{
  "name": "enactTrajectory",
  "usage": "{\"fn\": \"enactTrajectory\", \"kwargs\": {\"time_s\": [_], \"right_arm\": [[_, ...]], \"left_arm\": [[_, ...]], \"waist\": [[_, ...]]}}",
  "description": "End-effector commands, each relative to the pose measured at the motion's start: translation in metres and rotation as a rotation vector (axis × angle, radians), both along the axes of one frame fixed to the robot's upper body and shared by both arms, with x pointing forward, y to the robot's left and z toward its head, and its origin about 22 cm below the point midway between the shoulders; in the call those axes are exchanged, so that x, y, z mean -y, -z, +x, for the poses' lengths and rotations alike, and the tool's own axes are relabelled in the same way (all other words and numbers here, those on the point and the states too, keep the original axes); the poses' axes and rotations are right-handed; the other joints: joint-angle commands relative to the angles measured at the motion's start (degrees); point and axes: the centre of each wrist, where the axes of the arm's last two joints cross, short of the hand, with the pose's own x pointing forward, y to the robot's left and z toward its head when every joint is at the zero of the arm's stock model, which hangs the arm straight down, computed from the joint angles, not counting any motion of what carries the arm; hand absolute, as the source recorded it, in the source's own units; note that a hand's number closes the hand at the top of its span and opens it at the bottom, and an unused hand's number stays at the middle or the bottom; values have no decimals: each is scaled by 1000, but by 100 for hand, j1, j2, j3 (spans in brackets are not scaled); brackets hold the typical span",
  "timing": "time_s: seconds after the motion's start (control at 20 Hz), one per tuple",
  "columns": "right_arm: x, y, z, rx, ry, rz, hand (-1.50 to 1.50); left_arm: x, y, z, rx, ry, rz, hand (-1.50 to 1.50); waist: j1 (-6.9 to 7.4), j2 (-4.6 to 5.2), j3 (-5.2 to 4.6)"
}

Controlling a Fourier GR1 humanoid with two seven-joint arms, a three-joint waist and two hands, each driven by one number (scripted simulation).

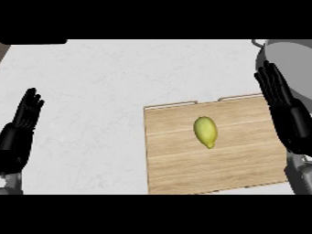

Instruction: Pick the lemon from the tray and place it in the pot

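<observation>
Right now you have the lemon (206,131) lying on the wooden tray (185,169), a little above the tray's middle, with its long axis running up and down the view and nothing touching it. Your right hand (288,114) stands over the tray's right edge with its fingers straight and together, holding nothing; its fingertips overlap the rim of the grey pot (300,59) at the upper right corner. Your left hand (16,132) shows at the left edge of the view, open with fingers up, resting well apart from the tray. Tray and pot both sit on the pale worktop (97,91).
</observation>
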Motion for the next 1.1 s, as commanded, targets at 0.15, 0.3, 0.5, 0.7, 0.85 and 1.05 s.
{"fn": "enactTrajectory", "kwargs": {"time_s": [0.15,0.3,0.5,0.7,0.85,1.05], "right_arm": [[-51,35,-25,48,-72,-138,150],[24,5,-11,251,254,-523,150],[-61,16,-34,587,427,-41,-150],[-93,47,-73,743,383,31,-150],[-96,54,-123,665,345,-34,-150],[-75,34,-142,415,350,-177,-150]], "left_arm": [[27,32,-3,-244,177,-15,0],[27,42,-8,-335,154,-50,0],[44,53,-13,-408,234,-92,0],[66,48,-1,-423,271,-108,0],[63,43,12,-444,291,-106,0],[80,43,19,-417,276,-82,0]], "waist": [[-61,-101,-116],[-642,-200,-241],[-411,-177,-79],[-228,-142,-87],[-119,-134,-111],[-155,-130,-127]]}}
